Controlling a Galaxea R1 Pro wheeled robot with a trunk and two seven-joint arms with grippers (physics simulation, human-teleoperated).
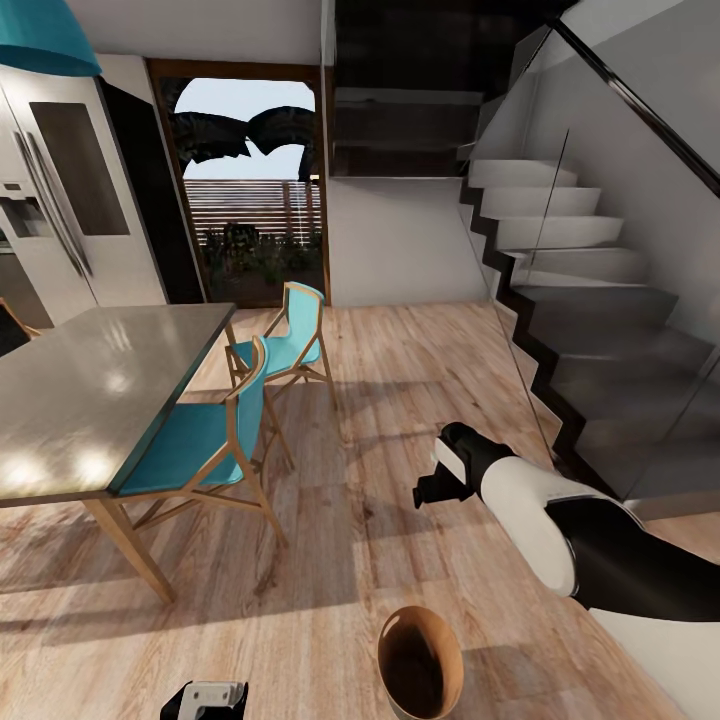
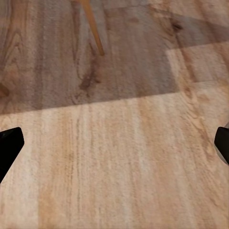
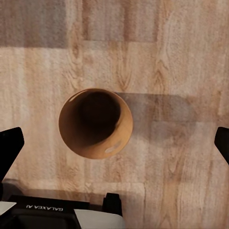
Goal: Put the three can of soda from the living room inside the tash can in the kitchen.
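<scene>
Right wrist view — tash can point(image 3: 95, 124) empty

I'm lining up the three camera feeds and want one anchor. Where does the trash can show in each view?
Head view: the trash can stands on the wood floor at the bottom edge, right of centre, below the right arm.
Left wrist view: just a sliver of the trash can at the right edge, behind the right finger, plus floor planks and a chair leg.
Right wrist view: near the centre, seen from above into its brown inside.
Shared landmark: the light wood floor.
</scene>
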